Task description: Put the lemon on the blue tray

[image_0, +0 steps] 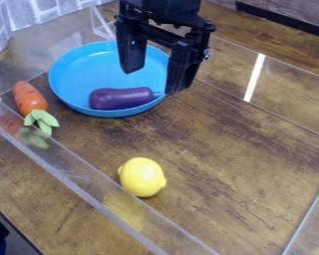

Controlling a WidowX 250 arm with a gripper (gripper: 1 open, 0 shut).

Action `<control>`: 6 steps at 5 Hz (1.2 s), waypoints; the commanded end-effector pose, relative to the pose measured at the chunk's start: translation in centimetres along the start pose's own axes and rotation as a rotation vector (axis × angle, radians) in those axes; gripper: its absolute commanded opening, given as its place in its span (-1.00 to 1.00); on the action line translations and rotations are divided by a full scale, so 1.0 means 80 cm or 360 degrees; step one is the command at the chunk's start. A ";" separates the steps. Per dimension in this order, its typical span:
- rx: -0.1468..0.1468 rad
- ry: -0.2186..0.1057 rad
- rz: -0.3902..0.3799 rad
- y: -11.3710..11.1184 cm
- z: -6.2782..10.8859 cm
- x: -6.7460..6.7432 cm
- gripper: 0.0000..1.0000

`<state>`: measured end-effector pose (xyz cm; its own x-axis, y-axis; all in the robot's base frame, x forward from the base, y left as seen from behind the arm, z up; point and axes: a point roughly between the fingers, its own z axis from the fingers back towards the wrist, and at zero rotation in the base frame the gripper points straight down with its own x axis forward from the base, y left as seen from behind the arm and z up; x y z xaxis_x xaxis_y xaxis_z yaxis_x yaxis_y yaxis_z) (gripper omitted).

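1. Lighting was bright and even, apparently from overhead.
2. A white glare streak crossed the wooden table at right; fainter reflections lay along the clear barrier.
3. Shadows were soft and short under the lemon.
4. Frame was low-resolution, slightly soft throughout.
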<state>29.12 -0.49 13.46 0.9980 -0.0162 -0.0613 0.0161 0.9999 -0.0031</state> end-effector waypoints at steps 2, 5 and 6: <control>0.0027 0.0035 -0.0373 0.013 -0.018 0.005 1.00; 0.0053 0.0068 -0.0680 -0.004 -0.033 0.011 1.00; 0.0069 0.0079 -0.0876 -0.013 -0.027 0.015 1.00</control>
<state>29.30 -1.34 9.91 0.8392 -0.5217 -0.1537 0.5235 0.8514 -0.0321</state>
